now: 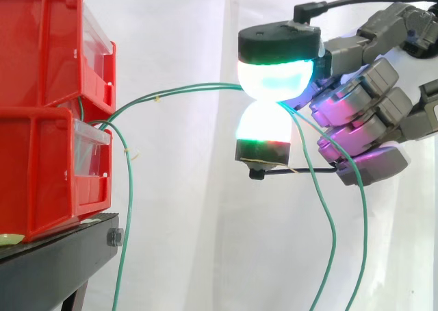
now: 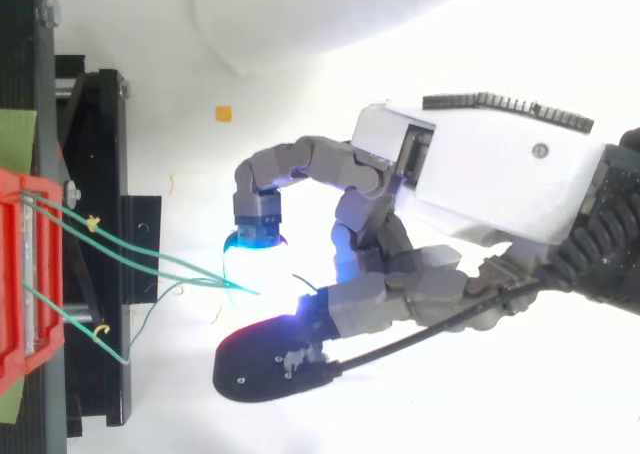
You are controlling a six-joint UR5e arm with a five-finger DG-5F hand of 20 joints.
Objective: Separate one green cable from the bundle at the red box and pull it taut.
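Thin green cables point(image 1: 185, 88) leave the gap between two stacked red bins point(image 1: 41, 51) at the left and arc up and right to my hand point(image 1: 356, 112). Two glowing pads point(image 1: 274, 75), one above the other, pinch the cable between them. In the top view two green strands point(image 2: 140, 249) run from the red box point(image 2: 20, 274) and meet at the pinch under the hand point(image 2: 480, 174); I cannot tell whether one or both are held. Past the pinch, green cable ends hang down point(image 1: 328, 222). The span bows slightly rather than running straight.
Another green cable point(image 1: 127, 215) drops from the bins past the edge of the black stand point(image 1: 55, 256). A third strand point(image 2: 150, 319) loops loosely near the stand. A white curtain hangs behind. A small orange square point(image 2: 223, 113) lies on the floor.
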